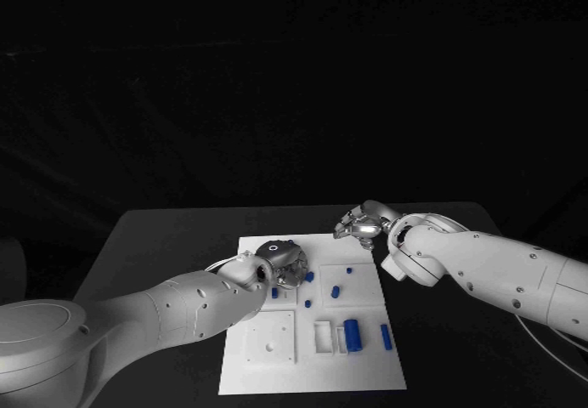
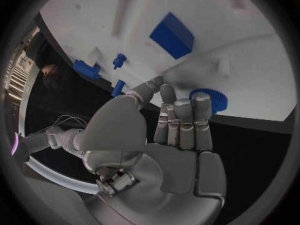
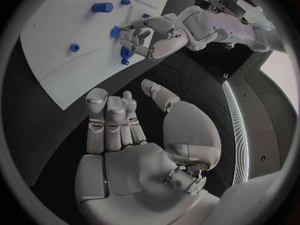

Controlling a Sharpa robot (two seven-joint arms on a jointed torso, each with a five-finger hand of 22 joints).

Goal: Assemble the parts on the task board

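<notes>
The white task board (image 1: pixel 276 361) lies in the middle of the black table. Several blue parts stand or lie on it, among them a cylinder (image 1: pixel 354 334) and a bar (image 1: pixel 386 337). My left hand (image 1: pixel 282 259) hovers over the board's far left area. Its fingers (image 2: pixel 181 115) are bent and close together, with the thumb tip close to the index fingertip. A round blue toothed part (image 2: pixel 212 99) lies on the board just behind those fingertips; I cannot tell if they touch it. A blue block (image 2: pixel 171 35) sits farther on. My right hand (image 1: pixel 362 223) is at the board's far right corner, fingers apart and holding nothing.
In the right wrist view my right hand (image 3: pixel 134 135) is over bare black table beside the board's edge (image 3: pixel 62 92), facing the left hand (image 3: pixel 156 35). Rectangular recesses (image 1: pixel 326 337) are sunk in the board's near half.
</notes>
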